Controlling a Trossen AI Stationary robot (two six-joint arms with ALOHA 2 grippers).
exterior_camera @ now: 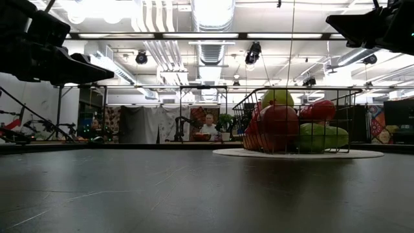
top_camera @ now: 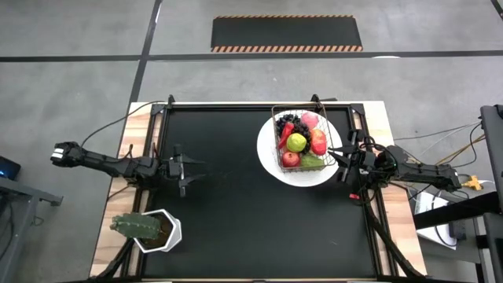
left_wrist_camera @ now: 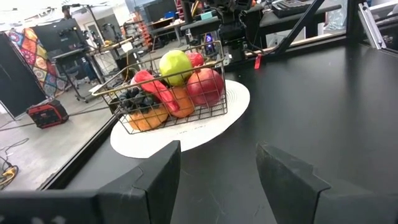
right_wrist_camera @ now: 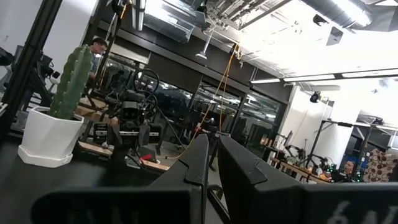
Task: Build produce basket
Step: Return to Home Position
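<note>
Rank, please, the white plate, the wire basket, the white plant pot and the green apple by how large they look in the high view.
Largest to smallest:
1. white plate
2. wire basket, standing within the plate's outline
3. white plant pot
4. green apple, clearly the smallest

No word, number or brand can be read in any view. Faint dark marks on the white plate [left_wrist_camera: 200,133], just in front of the wire basket [left_wrist_camera: 186,118], are too small to make out. The floor mat [top_camera: 287,33] beyond the worktop [top_camera: 236,220] shows only orange-and-black striped edging.
</note>
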